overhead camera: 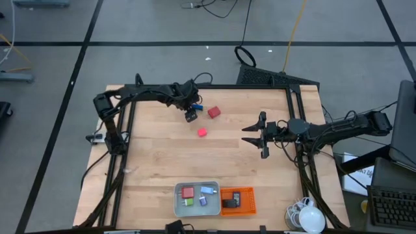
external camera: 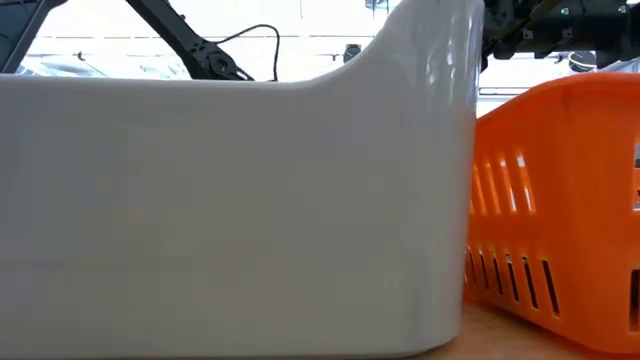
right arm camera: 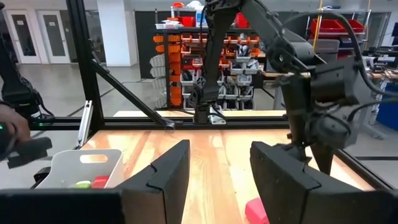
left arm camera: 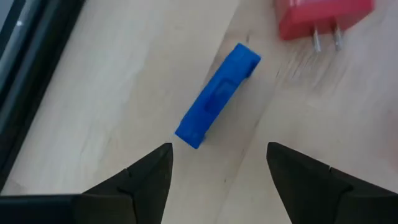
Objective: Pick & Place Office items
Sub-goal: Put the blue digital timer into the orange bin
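Pale wood planks make up my table (overhead camera: 156,162), framed by black rails, with grey floor all around. My left gripper (left arm camera: 217,171) hangs over the far part of the table, left of centre, fingers spread with nothing between them — just below the tips a blue block (left arm camera: 217,96) lies bare on the wood, slanted and touching neither finger. Just beyond it sits a red plug (left arm camera: 323,18) with two metal prongs pointing my way. From above, that red piece sits just right of my left gripper, and a smaller pink block (overhead camera: 202,132) lies on the open wood a little nearer the front.

Farther right, my right gripper (overhead camera: 262,135) hovers over the middle-right of the table, fingers (right arm camera: 165,177) parted by a modest gap and holding nothing.

Along the front edge a grey tray (overhead camera: 177,203) carries a red block (overhead camera: 188,192), a green piece (overhead camera: 188,202) and two bluish-white pieces (overhead camera: 206,192). Touching its right side is an orange basket (overhead camera: 249,203) with a flat black piece (overhead camera: 229,203) inside. At table level — the tray's pale wall and the basket's slotted side fill nearly everything.
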Controlling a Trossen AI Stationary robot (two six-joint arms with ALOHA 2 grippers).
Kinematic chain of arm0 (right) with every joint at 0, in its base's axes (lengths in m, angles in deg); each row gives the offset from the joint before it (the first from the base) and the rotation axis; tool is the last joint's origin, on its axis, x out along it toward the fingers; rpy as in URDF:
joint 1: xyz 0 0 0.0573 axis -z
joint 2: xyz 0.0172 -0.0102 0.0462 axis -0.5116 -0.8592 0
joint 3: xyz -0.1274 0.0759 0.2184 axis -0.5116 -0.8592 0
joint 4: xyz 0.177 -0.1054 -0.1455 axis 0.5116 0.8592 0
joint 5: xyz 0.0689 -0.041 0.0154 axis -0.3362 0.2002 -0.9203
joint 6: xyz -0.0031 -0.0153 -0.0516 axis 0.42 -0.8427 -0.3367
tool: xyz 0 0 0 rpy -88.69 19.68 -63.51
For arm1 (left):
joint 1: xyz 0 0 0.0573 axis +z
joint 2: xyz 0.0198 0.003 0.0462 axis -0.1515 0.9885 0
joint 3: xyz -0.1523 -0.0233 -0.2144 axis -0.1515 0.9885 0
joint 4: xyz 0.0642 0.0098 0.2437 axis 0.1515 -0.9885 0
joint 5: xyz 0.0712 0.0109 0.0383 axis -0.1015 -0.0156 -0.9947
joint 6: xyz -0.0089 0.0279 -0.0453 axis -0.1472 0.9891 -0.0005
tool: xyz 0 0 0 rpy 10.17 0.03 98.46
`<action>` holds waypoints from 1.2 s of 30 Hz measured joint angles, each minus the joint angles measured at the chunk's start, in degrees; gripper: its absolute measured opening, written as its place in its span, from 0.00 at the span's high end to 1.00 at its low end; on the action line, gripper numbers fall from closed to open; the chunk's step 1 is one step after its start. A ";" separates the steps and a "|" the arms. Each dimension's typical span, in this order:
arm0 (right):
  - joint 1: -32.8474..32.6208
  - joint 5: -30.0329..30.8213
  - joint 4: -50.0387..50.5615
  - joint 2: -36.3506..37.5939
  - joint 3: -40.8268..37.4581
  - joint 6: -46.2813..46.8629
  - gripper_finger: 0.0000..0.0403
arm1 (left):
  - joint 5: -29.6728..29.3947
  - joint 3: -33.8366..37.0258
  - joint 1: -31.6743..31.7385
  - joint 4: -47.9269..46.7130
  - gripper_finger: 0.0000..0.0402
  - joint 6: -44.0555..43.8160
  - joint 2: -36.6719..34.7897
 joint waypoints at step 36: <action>0.02 5.57 -4.55 0.00 -3.78 -1.79 0.61 | 3.65 0.02 -0.02 6.80 0.64 10.19 4.73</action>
